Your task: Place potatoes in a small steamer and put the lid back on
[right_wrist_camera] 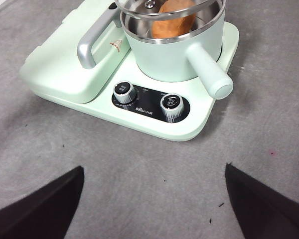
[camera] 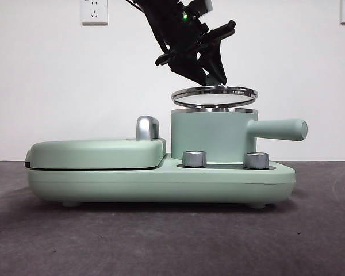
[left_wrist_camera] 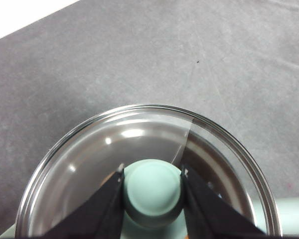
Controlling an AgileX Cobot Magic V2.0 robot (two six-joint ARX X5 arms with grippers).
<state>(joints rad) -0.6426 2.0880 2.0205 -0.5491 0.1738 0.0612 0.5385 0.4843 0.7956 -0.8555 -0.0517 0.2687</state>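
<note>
Potato (right_wrist_camera: 173, 20), orange-brown and rough-skinned, lies inside the small steamer (camera: 213, 135), resting against the steel inner wall; the right wrist view shows it best, partly through the glass above. In the front view the mint-green pot stands on the right half of a mint-green cooker base (camera: 161, 181), its straight stick handle (camera: 279, 130) pointing to the right.

Just above the pot's steel rim hangs the lid (camera: 214, 95), tilted slightly, with a narrow gap visible between it and the rim. The left gripper (left_wrist_camera: 152, 185) comes down from the top of the front view, dark and angled, and its two black jaws are clamped on either side of the lid's mint-green knob (left_wrist_camera: 152, 191). Through the glass in the left wrist view, the steel inside of the pot shows as a dark, shiny curve.

To the left of the pot, on the same base, sits a flat green griddle cover (camera: 98, 153) with a chrome handle (camera: 147, 127) rising just beside the pot's wall. On the near side of the base, in front of the pot, stand two silver dials (right_wrist_camera: 148, 100) set on a dark panel. The whole unit rests on a grey table (camera: 172, 241), with a white wall and two outlets behind.

The right gripper (right_wrist_camera: 154, 209) hangs near of the cooker, well apart from it, jaws spread wide over bare cloth and gripping nothing.
</note>
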